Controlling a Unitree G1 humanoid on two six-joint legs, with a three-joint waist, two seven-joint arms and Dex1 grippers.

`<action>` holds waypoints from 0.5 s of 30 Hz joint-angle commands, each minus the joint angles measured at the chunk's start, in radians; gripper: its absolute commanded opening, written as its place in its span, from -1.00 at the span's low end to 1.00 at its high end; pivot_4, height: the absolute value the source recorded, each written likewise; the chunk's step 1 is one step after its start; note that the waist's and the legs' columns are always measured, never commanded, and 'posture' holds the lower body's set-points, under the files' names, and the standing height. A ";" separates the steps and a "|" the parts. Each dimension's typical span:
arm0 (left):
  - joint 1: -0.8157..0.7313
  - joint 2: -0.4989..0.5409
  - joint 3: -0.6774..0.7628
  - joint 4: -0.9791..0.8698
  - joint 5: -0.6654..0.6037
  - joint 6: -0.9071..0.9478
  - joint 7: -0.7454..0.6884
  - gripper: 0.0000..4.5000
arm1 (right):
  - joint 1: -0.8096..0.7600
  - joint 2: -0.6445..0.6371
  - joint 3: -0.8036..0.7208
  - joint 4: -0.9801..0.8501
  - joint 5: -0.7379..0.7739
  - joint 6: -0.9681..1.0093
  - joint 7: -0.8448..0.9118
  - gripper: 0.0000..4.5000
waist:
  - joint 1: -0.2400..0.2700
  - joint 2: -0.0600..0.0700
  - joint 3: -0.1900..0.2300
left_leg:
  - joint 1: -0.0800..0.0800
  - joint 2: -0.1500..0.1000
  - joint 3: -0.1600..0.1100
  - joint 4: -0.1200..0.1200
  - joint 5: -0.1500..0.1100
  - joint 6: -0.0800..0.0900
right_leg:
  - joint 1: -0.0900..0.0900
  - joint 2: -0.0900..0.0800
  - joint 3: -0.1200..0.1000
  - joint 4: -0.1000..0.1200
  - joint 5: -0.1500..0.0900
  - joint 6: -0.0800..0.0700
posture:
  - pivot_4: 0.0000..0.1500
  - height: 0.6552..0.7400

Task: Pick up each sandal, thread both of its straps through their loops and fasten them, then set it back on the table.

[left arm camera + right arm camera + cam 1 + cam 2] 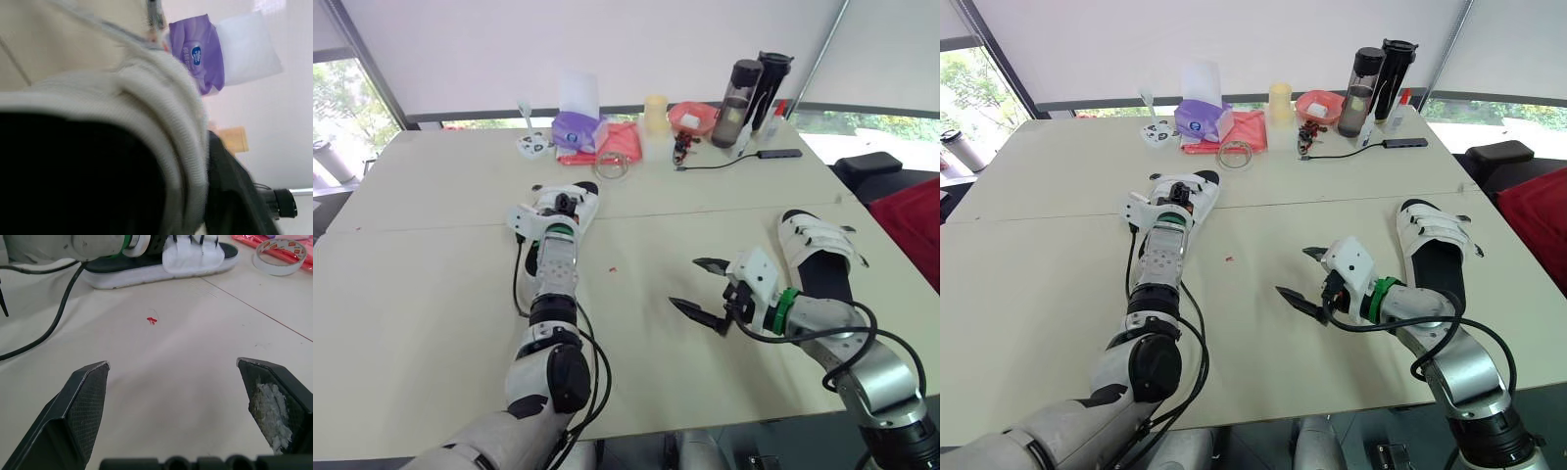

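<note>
Left claw point(558, 208) sits on the left sandal point(166, 269), at the far middle of the table point(431, 294). Whether it grips the sandal or only rests on it you cannot tell, because the wrist covers it. This sandal lies with its long axis pointing away from the robot and a little to the right, with white straps across its top.

Right claw point(685, 284) hangs low over bare table near the front, its jaws wide apart and nothing between them. It points to the left, toward the table middle. The right sandal point(818, 259) is on the opposite side, just beside the right forearm, with its long axis running from near to far. The right arm is clearly the nearer one for it, but I think you must turn the claw round to the right before it can reach the straps.
</note>
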 commanded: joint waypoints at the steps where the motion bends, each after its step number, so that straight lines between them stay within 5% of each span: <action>1: 0.030 -0.015 -0.021 -0.053 -0.007 0.005 0.001 0.41 | -0.005 -0.006 -0.017 -0.013 -0.005 -0.024 0.003 1.00 | 0.000 0.000 0.000 | 0.000 0.000 0.000 0.000 0.000 0.000 | 0.000 0.000 0.000 0.000 0.000 0.000 | 1.00 1.00; 4: 0.088 -0.030 -0.053 -0.154 -0.013 0.050 0.027 0.99 | 0.009 -0.002 -0.015 -0.020 -0.007 -0.028 0.000 1.00 | -0.006 0.000 0.000 | 0.001 0.000 0.000 0.000 0.000 0.000 | 0.000 0.000 0.001 0.000 0.000 0.000 | 1.00 1.00; 10: 0.316 -0.046 -0.161 -0.570 -0.065 0.285 0.220 0.99 | 0.050 0.002 -0.018 -0.033 -0.013 -0.041 -0.004 1.00 | -0.027 0.001 -0.001 | 0.002 0.000 0.001 -0.001 0.000 0.000 | 0.000 0.000 0.003 0.002 0.000 0.000 | 1.00 1.00; 15: 0.532 0.060 -0.285 -0.889 -0.085 0.551 0.306 0.99 | 0.069 0.015 -0.027 -0.035 -0.003 -0.043 -0.009 1.00 | -0.025 0.002 -0.002 | 0.006 0.000 0.004 -0.001 -0.001 0.001 | 0.002 0.000 0.007 0.003 0.000 0.000 | 1.00 1.00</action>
